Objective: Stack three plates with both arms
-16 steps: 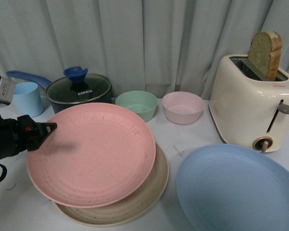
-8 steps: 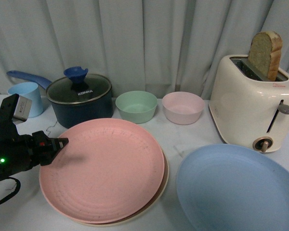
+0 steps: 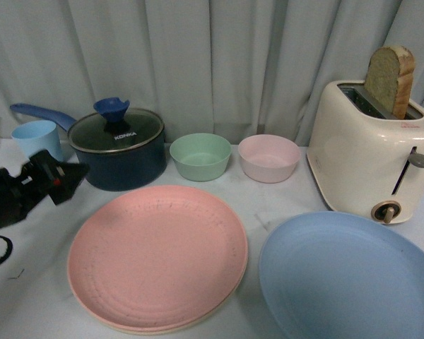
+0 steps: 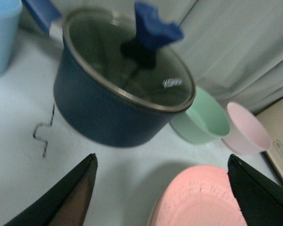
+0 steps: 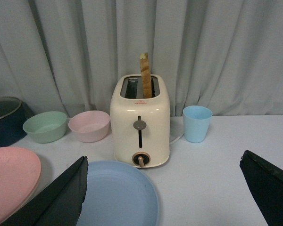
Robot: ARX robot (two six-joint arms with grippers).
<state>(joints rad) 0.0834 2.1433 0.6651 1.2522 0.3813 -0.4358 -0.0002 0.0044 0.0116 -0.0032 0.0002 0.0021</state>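
Note:
The pink plate point(image 3: 157, 258) lies flat on the cream plate point(image 3: 171, 330), of which only a thin rim shows at the near edge. The light blue plate point(image 3: 346, 275) rests alone on the table to their right, in front of the toaster. My left gripper point(image 3: 67, 176) hovers open and empty, left of the pink plate and beside the pot. In the left wrist view its gripper point(image 4: 162, 157) has spread jaws framing the pink plate's rim point(image 4: 198, 197). My right gripper point(image 5: 164, 162) is open and empty high on the near side of the table, back from the light blue plate point(image 5: 115, 195); it is out of the front view.
A dark blue lidded pot point(image 3: 118, 148), a mint bowl point(image 3: 200, 155) and a pink bowl point(image 3: 268, 157) line the back. The cream toaster point(image 3: 374, 152) holds a bread slice. Light blue cups stand at far left point(image 3: 37, 141) and beside the toaster point(image 5: 197, 123).
The pink plate went from tilted in my left gripper to lying flat on the cream plate. The left gripper let go and drew back to the left, toward the pot.

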